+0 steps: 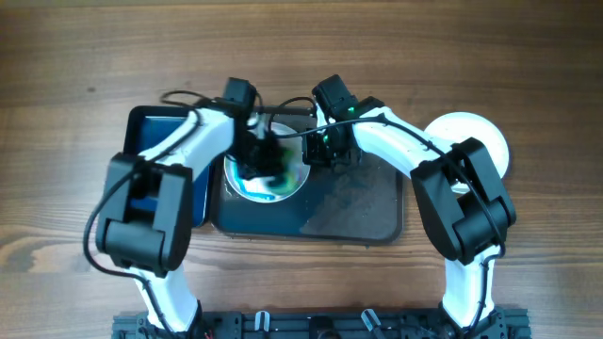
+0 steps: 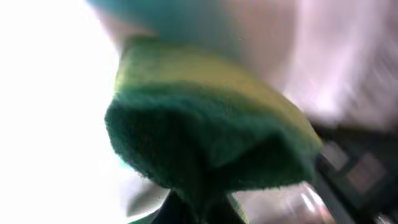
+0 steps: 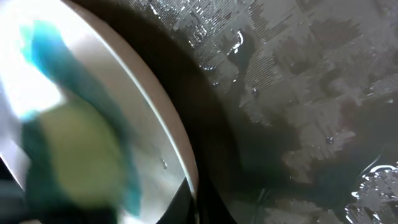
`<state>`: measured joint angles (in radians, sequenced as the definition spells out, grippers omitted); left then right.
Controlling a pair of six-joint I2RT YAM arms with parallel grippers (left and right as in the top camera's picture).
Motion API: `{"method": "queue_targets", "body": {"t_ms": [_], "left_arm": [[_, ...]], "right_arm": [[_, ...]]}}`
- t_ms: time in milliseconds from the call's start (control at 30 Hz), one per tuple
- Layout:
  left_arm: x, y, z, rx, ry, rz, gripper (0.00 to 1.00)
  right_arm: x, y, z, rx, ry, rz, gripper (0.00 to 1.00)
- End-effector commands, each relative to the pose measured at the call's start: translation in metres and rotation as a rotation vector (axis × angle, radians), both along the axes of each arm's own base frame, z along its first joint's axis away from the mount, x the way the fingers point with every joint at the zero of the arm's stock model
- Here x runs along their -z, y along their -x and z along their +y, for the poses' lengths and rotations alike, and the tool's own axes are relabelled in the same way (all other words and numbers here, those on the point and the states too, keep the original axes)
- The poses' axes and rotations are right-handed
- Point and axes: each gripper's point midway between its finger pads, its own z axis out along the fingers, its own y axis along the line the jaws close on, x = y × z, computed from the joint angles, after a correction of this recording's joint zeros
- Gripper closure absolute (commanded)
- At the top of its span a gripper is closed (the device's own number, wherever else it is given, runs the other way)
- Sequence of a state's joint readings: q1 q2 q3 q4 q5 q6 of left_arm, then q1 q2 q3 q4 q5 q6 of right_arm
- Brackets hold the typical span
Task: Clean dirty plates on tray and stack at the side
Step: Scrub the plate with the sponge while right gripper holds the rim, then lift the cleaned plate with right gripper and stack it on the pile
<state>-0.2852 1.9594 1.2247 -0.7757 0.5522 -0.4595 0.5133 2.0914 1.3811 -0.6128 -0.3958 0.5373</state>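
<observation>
Starting up close: seeing the left gripper [image 1: 260, 151] clamped on a sponge [image 2: 211, 130], green scrubby side facing the wrist cam, yellow layer behind it; looks like it's sitting on the plate [image 1: 247, 188], roughly over the middle; seeing blue-green smears on the plate around the sponge, so not wiped clean yet; finding that plate in the left part of the tray [image 1: 353, 202], inside the rim; spotting the right gripper [image 1: 323, 151] at the plate's right edge, low over the tray floor; looks from the right wrist cam like those jaws are shut, pinching the rim; noticing a wet film and droplets across the bare right part of the tray; moving further out, spotting a second plate [image 1: 466, 127] on the table [image 1: 66, 113] off the tray's right end, plain white as far as visible, partly hidden by the right arm; on the other side, seeing a blue tray [image 1: 151, 137] just beside the tray's left end, mostly under the left arm; can't say if they touch.
</observation>
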Motion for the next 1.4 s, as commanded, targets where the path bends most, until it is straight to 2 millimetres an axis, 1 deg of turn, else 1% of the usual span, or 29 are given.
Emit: {"method": "queue_targets", "body": {"t_ms": [0, 33, 67, 167, 200, 300, 333, 367, 400, 433, 500, 567, 600, 633, 700, 733, 767, 833, 933, 1067, 1200, 1233, 1300, 1333, 1367], "left_arm": [[-0.025, 0.013, -0.048, 0.142, 0.273, -0.011, 0.96], [-0.028, 0.007, -0.046, 0.138, 0.261, -0.027, 0.96], [-0.031, -0.002, -0.039, 0.106, 0.217, -0.037, 0.96], [-0.042, -0.035, 0.003, -0.020, 0.031, -0.089, 0.96], [-0.052, -0.047, 0.022, -0.070, -0.028, -0.117, 0.96], [-0.084, -0.078, 0.069, -0.185, -0.101, -0.221, 0.96], [-0.091, -0.084, 0.082, -0.223, -0.117, -0.245, 0.96], [-0.099, -0.091, 0.103, -0.284, -0.147, -0.269, 0.96], [-0.102, -0.094, 0.116, -0.312, -0.161, -0.282, 0.96], [-0.104, -0.096, 0.127, -0.337, -0.175, -0.288, 0.96], [-0.103, -0.098, 0.148, -0.382, -0.196, -0.287, 0.96], [-0.102, -0.098, 0.158, -0.402, -0.215, -0.285, 0.96], [-0.101, -0.098, 0.162, -0.409, -0.230, -0.287, 0.96], [-0.101, -0.099, 0.163, -0.410, -0.238, -0.288, 0.96], [-0.100, -0.098, 0.163, -0.409, -0.240, -0.288, 0.96], [-0.100, -0.098, 0.163, -0.409, -0.240, -0.288, 0.96], [-0.100, -0.098, 0.163, -0.409, -0.240, -0.288, 0.96], [-0.100, -0.099, 0.164, -0.410, -0.246, -0.289, 0.96], [-0.099, -0.098, 0.170, -0.416, -0.278, -0.292, 0.96], [-0.098, -0.098, 0.171, -0.416, -0.285, -0.289, 0.96], [-0.098, -0.098, 0.171, -0.417, -0.285, -0.290, 0.96], [-0.098, -0.098, 0.171, -0.417, -0.285, -0.289, 0.96], [-0.098, -0.098, 0.170, -0.417, -0.284, -0.289, 0.96], [-0.098, -0.098, 0.170, -0.417, -0.284, -0.289, 0.96], [-0.098, -0.098, 0.170, -0.417, -0.284, -0.289, 0.96]], "right_arm": [[0.005, -0.005, -0.004, 0.016, 0.008, 0.006, 0.96], [0.005, -0.004, -0.004, 0.016, 0.009, 0.010, 0.96], [0.005, -0.003, -0.004, 0.015, 0.008, 0.013, 0.96], [0.005, -0.002, -0.003, 0.012, 0.003, 0.017, 0.96], [0.004, -0.002, -0.003, 0.005, -0.002, 0.015, 0.96], [-0.004, -0.002, 0.000, -0.024, -0.021, -0.004, 0.96], [-0.008, -0.003, 0.000, -0.037, -0.022, -0.020, 0.96], [-0.014, -0.004, -0.003, -0.044, -0.008, -0.044, 0.95], [-0.020, -0.007, -0.009, -0.039, 0.026, -0.074, 0.96], [-0.026, -0.009, -0.016, -0.030, 0.065, -0.100, 0.96], [-0.045, -0.015, -0.030, -0.046, 0.156, -0.197, 0.96], [-0.067, -0.022, -0.049, -0.034, 0.282, -0.302, 0.96], [-0.086, -0.027, -0.064, -0.026, 0.392, -0.393, 0.96], [-0.100, -0.029, -0.075, -0.012, 0.469, -0.454, 0.96], [-0.131, -0.032, -0.089, -0.005, 0.613, -0.585, 0.95], [-0.154, -0.032, -0.095, -0.009, 0.710, -0.677, 0.96], [-0.165, -0.030, -0.096, -0.016, 0.755, -0.722, 0.96], [-0.198, -0.023, -0.097, -0.008, 0.900, -0.855, 0.96], [-0.227, -0.008, -0.086, -0.014, 1.041, -0.993, 0.96], [-0.258, 0.011, -0.070, 0.002, 1.161, -1.150, 0.96], [-0.286, 0.027, -0.064, 0.054, 1.266, -1.271, 0.96], [-0.289, 0.028, -0.064, 0.061, 1.278, -1.284, 0.96], [-0.289, 0.029, -0.064, 0.062, 1.278, -1.287, 0.96], [-0.285, 0.028, -0.062, 0.048, 1.258, -1.275, 0.96], [-0.276, 0.026, -0.058, 0.017, 1.213, -1.246, 0.96]]}}
